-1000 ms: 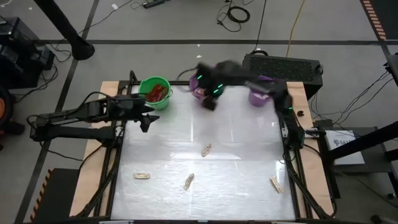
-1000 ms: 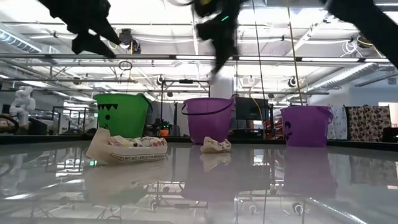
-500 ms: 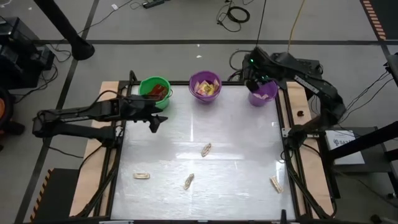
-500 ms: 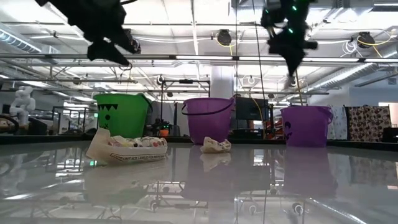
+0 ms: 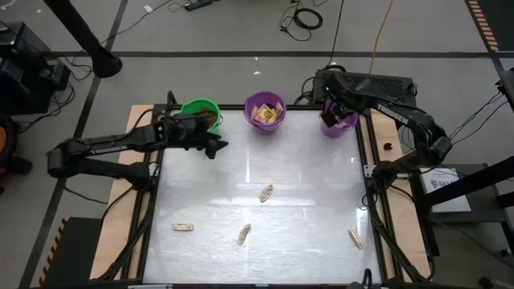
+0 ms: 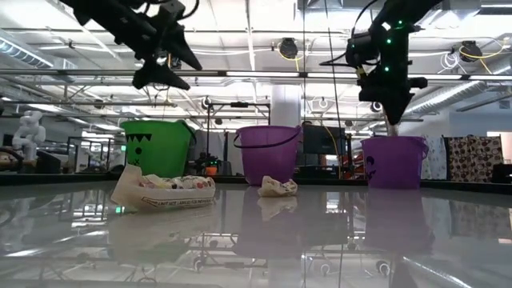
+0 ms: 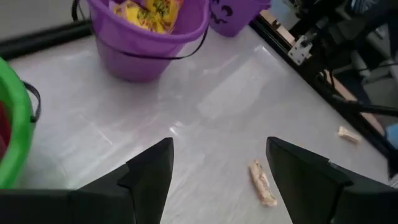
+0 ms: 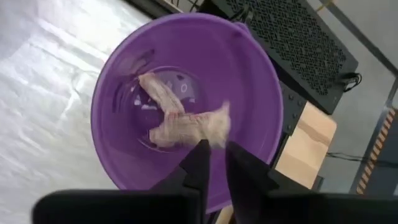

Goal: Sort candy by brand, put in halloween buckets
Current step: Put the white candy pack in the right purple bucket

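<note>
Three buckets stand along the far edge: a green one [image 5: 201, 116] holding red packets, a paler purple one [image 5: 265, 111] holding yellow packets, and a deep purple one [image 5: 340, 122]. My right gripper [image 5: 333, 111] points down over the deep purple bucket [image 8: 186, 99], opening to let go of a tan candy [image 8: 186, 129]. Another tan piece [image 8: 157, 88] lies on that bucket's floor. My left gripper [image 5: 214, 148] hangs open and empty above the table, beside the green bucket; it also shows in its own wrist view [image 7: 217, 168]. Several tan candies lie on the table [image 5: 266, 193], [image 5: 243, 234]. My right gripper has just released the tan candy from between its two fingertips, from above, pointing down. The piece is dropping into the deep purple bucket. It is clear of the table.
More tan candies lie near the front left [image 5: 183, 226] and front right [image 5: 356, 238]. A black box [image 5: 365, 87] stands behind the right bucket. The table's middle [image 5: 265, 160] is glossy surface with two tan candies on it.
My right gripper has swung from over the paler purple bucket toward the table's right edge and come down over the deep purple bucket. My left gripper has moved toward the table's right edge, staying open.
</note>
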Controlling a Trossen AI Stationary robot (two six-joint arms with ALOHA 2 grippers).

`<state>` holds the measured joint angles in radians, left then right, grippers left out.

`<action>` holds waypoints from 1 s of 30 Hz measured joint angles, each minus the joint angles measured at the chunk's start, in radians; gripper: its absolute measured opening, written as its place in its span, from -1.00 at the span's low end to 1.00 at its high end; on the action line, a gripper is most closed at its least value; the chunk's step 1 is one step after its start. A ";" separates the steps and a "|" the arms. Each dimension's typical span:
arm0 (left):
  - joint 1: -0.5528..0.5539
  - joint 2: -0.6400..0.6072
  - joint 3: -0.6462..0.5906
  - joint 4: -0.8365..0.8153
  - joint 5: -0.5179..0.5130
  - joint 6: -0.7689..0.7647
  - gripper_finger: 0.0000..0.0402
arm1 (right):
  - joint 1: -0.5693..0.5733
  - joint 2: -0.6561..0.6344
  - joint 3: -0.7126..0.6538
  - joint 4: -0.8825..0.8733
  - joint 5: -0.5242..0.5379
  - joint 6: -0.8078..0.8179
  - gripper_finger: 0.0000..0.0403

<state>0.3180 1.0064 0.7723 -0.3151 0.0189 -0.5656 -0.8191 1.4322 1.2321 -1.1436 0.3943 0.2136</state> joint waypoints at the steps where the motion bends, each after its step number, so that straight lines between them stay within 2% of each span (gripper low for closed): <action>1: 0.009 0.007 0.000 0.001 0.012 -0.017 0.31 | 0.000 0.000 -0.001 0.005 0.000 -0.011 -0.75; 9: 0.026 0.029 0.000 -0.001 0.029 -0.068 0.31 | 0.004 -0.003 0.000 0.035 -0.004 -0.070 -0.43; 11: 0.026 0.028 0.000 0.001 0.017 -0.092 0.31 | 0.009 -0.009 0.000 0.034 -0.038 -0.073 -0.38; 13: 0.021 0.028 0.000 -0.004 0.001 -0.123 0.31 | 0.021 -0.016 0.000 0.047 -0.138 -0.059 -0.34; 19: -0.023 0.028 0.000 -0.008 -0.055 -0.163 0.31 | 0.107 -0.036 0.000 0.176 -0.553 -0.073 -0.31; 21: -0.041 0.028 0.000 -0.013 -0.082 -0.162 0.31 | 0.167 -0.045 0.000 0.204 -0.656 -0.054 -0.32; 23: -0.055 0.028 0.000 -0.024 -0.090 -0.159 0.31 | 0.258 -0.049 0.000 0.241 -0.708 -0.047 -0.33; 26: -0.074 0.028 0.000 -0.050 -0.091 -0.136 0.31 | 0.419 -0.046 -0.009 0.333 -0.712 -0.073 -0.33; 30: -0.112 0.028 0.000 -0.110 -0.095 -0.096 0.31 | 0.631 -0.033 -0.096 0.621 -0.711 -0.108 -0.33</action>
<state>0.2056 1.0344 0.7723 -0.4250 -0.0757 -0.6619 -0.1885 1.3988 1.1363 -0.5229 -0.3172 0.1060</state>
